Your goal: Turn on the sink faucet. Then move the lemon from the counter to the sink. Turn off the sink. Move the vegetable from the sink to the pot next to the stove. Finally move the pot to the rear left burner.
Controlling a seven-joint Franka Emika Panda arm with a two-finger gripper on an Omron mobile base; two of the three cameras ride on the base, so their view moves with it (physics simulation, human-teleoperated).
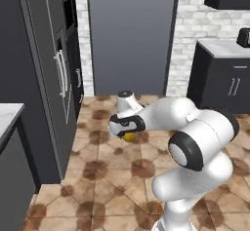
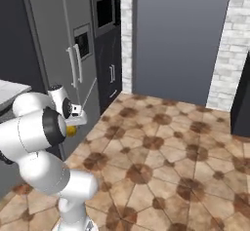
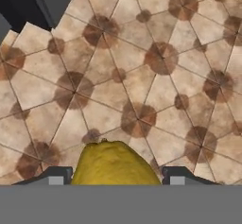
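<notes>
Here we see brown patterned floor tiles [image 3: 142, 76] below, a tall grey fridge [image 2: 58, 54] to our left. Our arm folds low, gripper [image 3: 113, 178] pointing downward, jaws clasping the lemon [image 3: 113, 164] between them.

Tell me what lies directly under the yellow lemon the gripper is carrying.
Under the round yellow lemon, held between the gripper's dark finger tips, is tan tiled floor with brown star patterns. The lemon covers the patch of tiles right beneath it; no counter or sink is below.

A grey refrigerator [image 1: 46, 74] stands on brown patterned floor tiles [image 2: 166, 147].
</notes>
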